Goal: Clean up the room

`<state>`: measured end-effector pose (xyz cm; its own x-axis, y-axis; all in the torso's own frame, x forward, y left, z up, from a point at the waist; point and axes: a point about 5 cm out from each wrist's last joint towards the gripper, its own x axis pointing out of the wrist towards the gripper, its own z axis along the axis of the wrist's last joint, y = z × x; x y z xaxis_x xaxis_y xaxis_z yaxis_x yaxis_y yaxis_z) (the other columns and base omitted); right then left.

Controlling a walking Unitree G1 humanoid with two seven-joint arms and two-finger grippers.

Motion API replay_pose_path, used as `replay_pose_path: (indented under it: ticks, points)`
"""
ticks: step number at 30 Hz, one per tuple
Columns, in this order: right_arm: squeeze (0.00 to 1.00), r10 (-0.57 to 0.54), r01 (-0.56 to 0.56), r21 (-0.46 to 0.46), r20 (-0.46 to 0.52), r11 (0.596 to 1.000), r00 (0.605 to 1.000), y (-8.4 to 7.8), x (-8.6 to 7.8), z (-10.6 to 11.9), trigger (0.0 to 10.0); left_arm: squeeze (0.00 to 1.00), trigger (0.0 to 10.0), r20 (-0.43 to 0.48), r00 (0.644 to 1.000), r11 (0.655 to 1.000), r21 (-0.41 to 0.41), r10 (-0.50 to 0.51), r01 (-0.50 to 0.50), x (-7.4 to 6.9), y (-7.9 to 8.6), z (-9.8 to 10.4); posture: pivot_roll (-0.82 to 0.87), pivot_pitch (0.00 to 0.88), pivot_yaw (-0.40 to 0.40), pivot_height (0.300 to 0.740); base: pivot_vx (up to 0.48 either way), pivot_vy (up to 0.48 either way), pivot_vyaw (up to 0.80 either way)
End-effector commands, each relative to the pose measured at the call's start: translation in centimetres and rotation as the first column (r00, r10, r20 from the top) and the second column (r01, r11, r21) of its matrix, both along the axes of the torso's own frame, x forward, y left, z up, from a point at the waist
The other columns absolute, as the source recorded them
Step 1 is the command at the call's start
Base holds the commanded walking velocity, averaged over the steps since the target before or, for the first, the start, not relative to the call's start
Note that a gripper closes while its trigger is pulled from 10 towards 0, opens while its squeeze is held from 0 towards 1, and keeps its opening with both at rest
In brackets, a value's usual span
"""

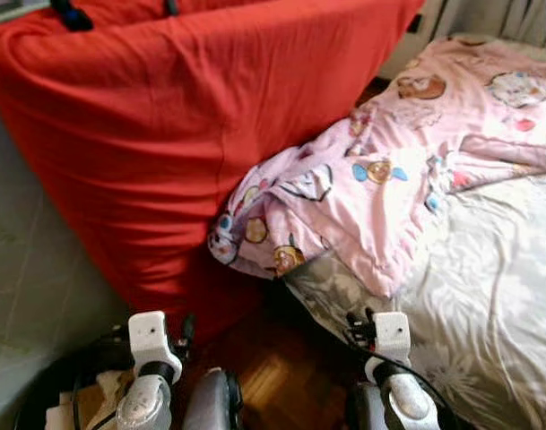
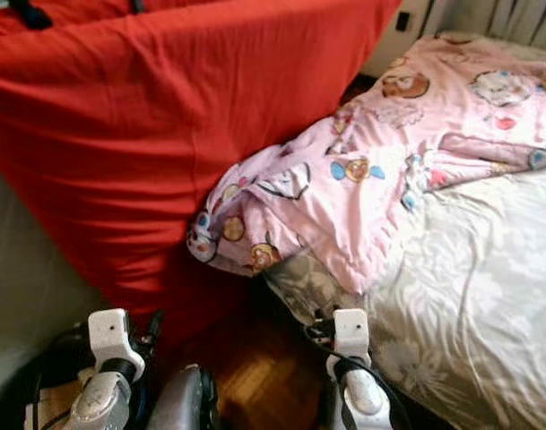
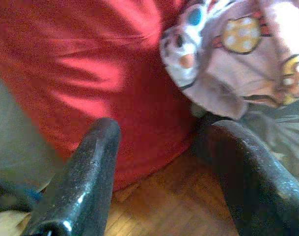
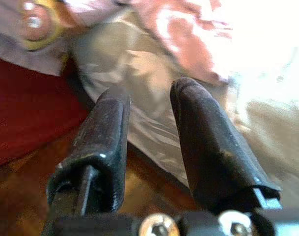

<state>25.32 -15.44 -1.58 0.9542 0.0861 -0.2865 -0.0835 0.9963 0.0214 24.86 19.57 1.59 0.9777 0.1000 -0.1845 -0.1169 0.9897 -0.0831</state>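
Blanket, pink and cartoon-printed, lies rumpled across the bed, one bunched corner spilling off the bed's edge against a red cover draped beside it. Soft, light and floppy by the look of it, it should gather best at that hanging corner. Left gripper and right gripper hover low above the wooden floor, jaws parted, empty.

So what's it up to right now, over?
Both grippers low over wood floor, jaws open, holding nothing. Pink blanket spills off bed corner. Big red cover crowds the left side.
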Motion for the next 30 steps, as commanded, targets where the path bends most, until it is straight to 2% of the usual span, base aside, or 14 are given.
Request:
replay_pose_path:
  ticks: [1,9,30]
  points:
    - [0.00,-0.007,0.007,0.010,-0.028,1.000,1.000,0.08,-0.50,-0.53,10.0,0.00,10.0,-0.027,1.000,1.000,-0.007,0.015,-0.016,-0.56,0.34,-0.61,-0.11,0.140,0.037,0.611,0.000,0.000,0.00]
    - [0.00,-0.001,0.002,0.011,-0.021,1.000,1.000,0.14,-0.39,-0.41,10.0,0.00,10.0,-0.024,1.000,1.000,-0.008,0.016,-0.016,-0.50,0.31,-0.61,-0.11,0.141,0.036,0.611,0.064,0.000,0.00]
    - [0.00,0.004,-0.003,0.013,-0.019,1.000,1.000,0.33,-0.28,-0.36,10.0,0.00,10.0,-0.021,1.000,1.000,-0.005,0.011,-0.011,-0.34,0.28,-0.56,-0.12,0.129,0.041,0.611,0.356,0.000,0.00]
